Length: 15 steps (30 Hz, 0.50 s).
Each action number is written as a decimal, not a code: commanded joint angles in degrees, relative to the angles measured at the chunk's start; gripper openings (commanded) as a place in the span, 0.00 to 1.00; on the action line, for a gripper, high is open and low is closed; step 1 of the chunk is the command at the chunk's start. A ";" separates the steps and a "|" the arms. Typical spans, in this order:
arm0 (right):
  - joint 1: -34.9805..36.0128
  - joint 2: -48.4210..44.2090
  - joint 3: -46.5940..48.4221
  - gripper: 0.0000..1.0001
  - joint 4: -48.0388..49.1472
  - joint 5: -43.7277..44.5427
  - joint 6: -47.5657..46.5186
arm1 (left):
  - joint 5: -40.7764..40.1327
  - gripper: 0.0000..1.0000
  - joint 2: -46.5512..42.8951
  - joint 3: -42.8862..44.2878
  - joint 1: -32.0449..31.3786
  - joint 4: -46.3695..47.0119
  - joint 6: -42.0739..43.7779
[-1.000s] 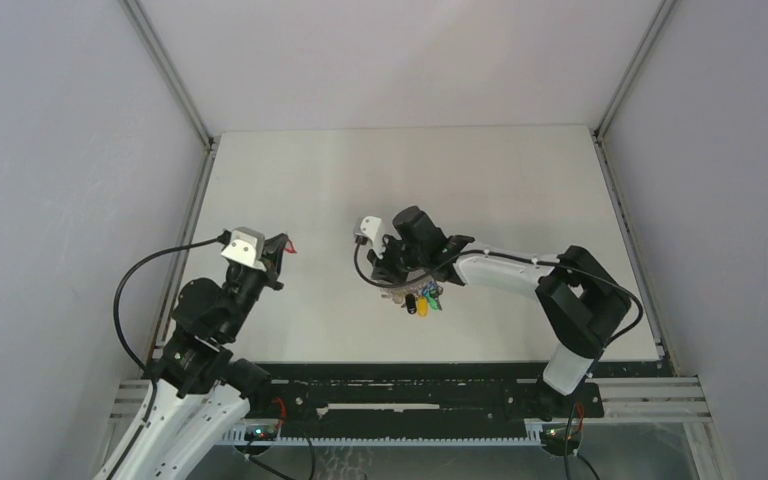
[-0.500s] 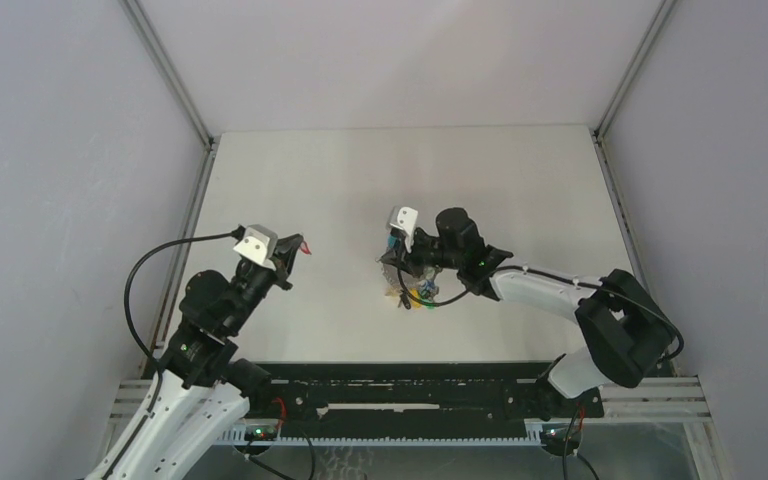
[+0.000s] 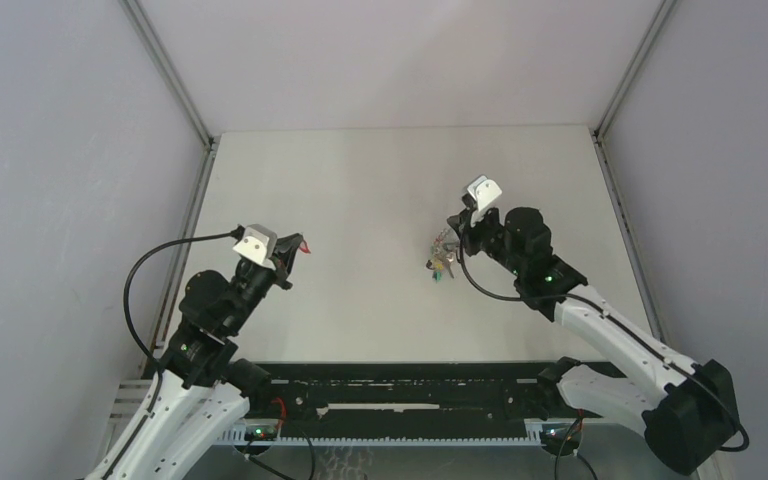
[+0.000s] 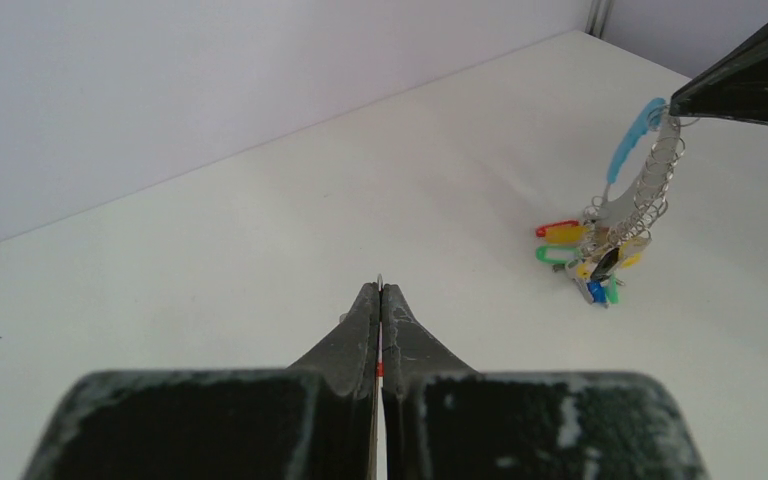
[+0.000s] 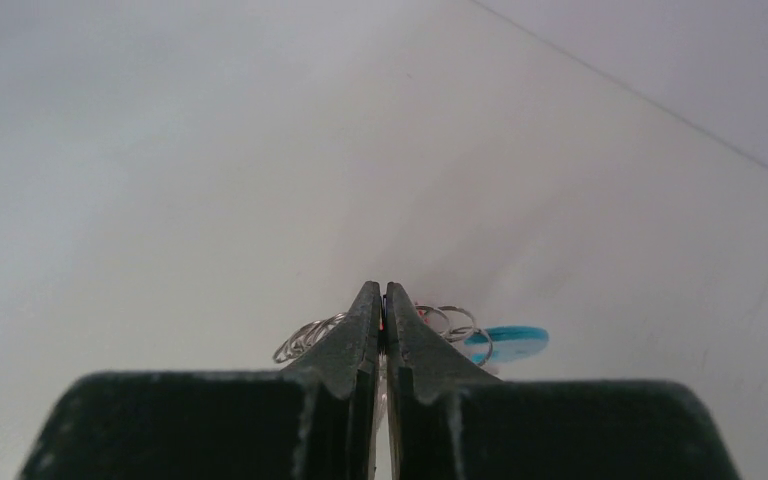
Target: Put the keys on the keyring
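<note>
Keyring hangs pinched in right claw

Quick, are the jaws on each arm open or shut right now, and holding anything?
Left gripper: jaws shut on the red-tagged key.
Right gripper: jaws shut on the keyring.

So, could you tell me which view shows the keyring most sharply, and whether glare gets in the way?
Left wrist view: the keyring is crisp and evenly lit, no glare. Right wrist view: it is soft, mostly hidden behind the right end effector. Top view: even light, but the keyring is too small for detail.
</note>
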 commanded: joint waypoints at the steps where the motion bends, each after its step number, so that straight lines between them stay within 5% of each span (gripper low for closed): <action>1: 2.52 -4.99 1.70 0.00 -2.52 0.89 2.01 | 0.31 0.00 -0.02 -0.42 0.34 2.12 -1.30; 15: 5.83 2.43 -4.26 0.00 18.54 -20.23 2.43 | 6.08 0.00 -0.40 -0.78 0.34 2.66 -0.78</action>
